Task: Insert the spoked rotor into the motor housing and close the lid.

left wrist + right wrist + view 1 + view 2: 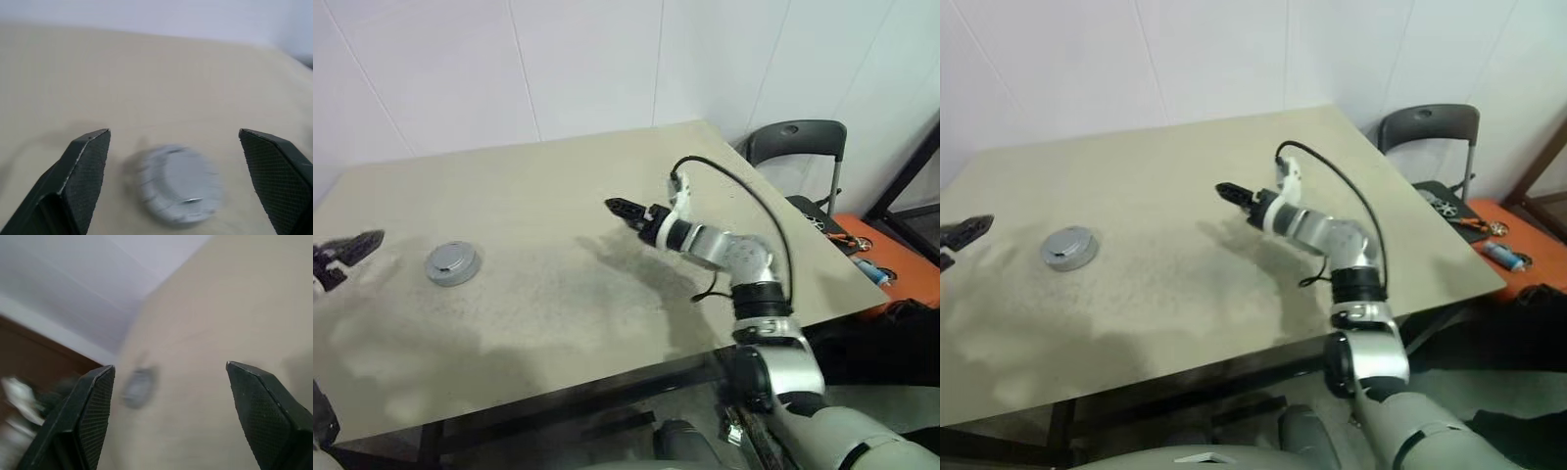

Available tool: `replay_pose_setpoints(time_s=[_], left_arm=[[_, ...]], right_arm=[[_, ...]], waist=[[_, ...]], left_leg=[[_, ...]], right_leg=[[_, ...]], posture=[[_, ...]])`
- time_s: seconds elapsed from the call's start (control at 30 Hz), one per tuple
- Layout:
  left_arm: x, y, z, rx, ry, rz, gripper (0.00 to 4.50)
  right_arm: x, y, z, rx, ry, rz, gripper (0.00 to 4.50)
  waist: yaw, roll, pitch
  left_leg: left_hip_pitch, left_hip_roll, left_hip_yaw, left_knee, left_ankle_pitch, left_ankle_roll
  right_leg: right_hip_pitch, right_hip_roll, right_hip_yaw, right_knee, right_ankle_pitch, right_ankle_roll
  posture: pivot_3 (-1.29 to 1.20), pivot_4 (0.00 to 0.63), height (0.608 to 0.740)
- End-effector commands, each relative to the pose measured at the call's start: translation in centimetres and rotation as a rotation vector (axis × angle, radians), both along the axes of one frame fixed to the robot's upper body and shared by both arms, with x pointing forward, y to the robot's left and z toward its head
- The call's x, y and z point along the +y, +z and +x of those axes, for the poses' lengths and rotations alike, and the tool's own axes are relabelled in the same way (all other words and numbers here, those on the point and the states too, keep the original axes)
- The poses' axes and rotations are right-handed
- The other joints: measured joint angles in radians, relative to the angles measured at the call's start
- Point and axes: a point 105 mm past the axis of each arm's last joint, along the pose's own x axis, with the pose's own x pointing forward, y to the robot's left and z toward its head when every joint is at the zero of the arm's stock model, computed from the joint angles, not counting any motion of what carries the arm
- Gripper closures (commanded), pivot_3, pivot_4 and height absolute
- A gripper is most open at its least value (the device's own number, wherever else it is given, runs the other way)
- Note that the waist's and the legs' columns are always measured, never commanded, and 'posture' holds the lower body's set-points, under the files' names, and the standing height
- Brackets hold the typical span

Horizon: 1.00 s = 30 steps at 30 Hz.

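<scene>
One grey round assembly (451,262) sits alone on the table (558,186), at about 9 o'clock from table centre, near the left edge. Grey lid face is up; I cannot see rotor or windings, so they are presumably inside the motor housing under the lid — seating cannot be judged from here.

Left gripper (342,257) hangs above the table's left part, at 9 o'clock of the assembly, fingers spread wide and empty. Right gripper (625,208) hovers over mid-table at 3 o'clock of the assembly, well apart, fingers parted, holding nothing.

Risks — the lid may sit tilted or unlatched if it was not pressed home. A left arm sweeping back could nudge the assembly toward the near edge. Another pinch might lift the lid off.
</scene>
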Motion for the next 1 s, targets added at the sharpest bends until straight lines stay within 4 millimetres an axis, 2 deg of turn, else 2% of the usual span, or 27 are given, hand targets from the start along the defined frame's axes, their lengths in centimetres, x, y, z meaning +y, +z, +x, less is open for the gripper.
replay_pose_setpoints(time_s=[0.03, 0.17, 0.3, 0.47, 0.63, 0.8, 1.0], left_arm=[[-4.8, -0.1, 0.4, -0.005, -0.261, 0.138, 0.04], [-9.1, -2.0, -0.1, 0.024, -0.476, 0.259, 0.04], [-11.1, -3.9, 0.2, 0.039, -0.537, 0.271, 0.04], [-11.7, -4.5, 1.4, 0.016, -0.471, 0.238, 0.04], [-11.6, -4.7, 1.1, 0.018, -0.454, 0.227, 0.04], [-11.1, -4.4, 1.8, -0.004, -0.368, 0.217, 0.04], [-11.5, -4.4, 1.7, -0.009, -0.358, 0.2, 0.04]], right_arm=[[-0.3, 2.0, -0.7, -0.227, 0.1, -0.154, 0.7], [-1.1, 1.6, -1.9, -0.394, 0.214, -0.33, 0.7], [-0.8, 0.8, -2.6, -0.452, 0.285, -0.409, 0.7], [-0.7, 0.0, -2.4, -0.402, 0.265, -0.387, 0.7], [-1.1, -0.3, -2.5, -0.384, 0.248, -0.386, 0.7], [-1.8, -0.4, -1.7, -0.35, 0.189, -0.372, 0.7], [-2.1, -0.7, -1.5, -0.337, 0.153, -0.375, 0.7]], waist=[[-0.002, 0.003, 0.0], [-0.015, 0.003, 0.001], [-0.014, 0.003, 0.001], [0.003, 0.002, 0.001], [0.014, 0.001, 0.0], [0.028, 0.001, 0.001], [0.029, 0.001, 0.0]], left_leg=[[0.001, 0.0, 0.001, -0.001, 0.0, 0.0], [0.003, 0.002, 0.003, -0.002, 0.0, 0.0], [0.003, 0.002, 0.003, -0.001, 0.0, 0.0], [0.004, 0.002, 0.003, 0.001, 0.0, 0.0], [0.003, 0.001, 0.003, 0.001, 0.0, 0.0], [0.004, 0.001, 0.003, 0.001, 0.0, 0.001], [0.004, 0.001, 0.003, 0.001, 0.0, 0.001]], right_leg=[[0.0, 0.0, 0.0, 0.0, 0.0, 0.0], [0.0, 0.002, 0.002, 0.001, 0.0, 0.0], [0.0, 0.001, 0.002, 0.001, 0.0, 0.0], [0.002, 0.002, 0.002, 0.001, 0.0, 0.0], [0.002, 0.001, 0.002, 0.0, 0.0, 0.0], [0.002, 0.001, 0.002, 0.0, 0.0, 0.0], [0.002, 0.001, 0.002, 0.0, 0.0, 0.0]], posture=[[0.0, 0.0, 0.74], [0.0, 0.0, 0.74], [0.0, 0.0, 0.74], [0.0, 0.0, 0.74], [0.0, 0.0, 0.74], [0.0, 0.0, 0.74], [0.0, 0.0, 0.74]])
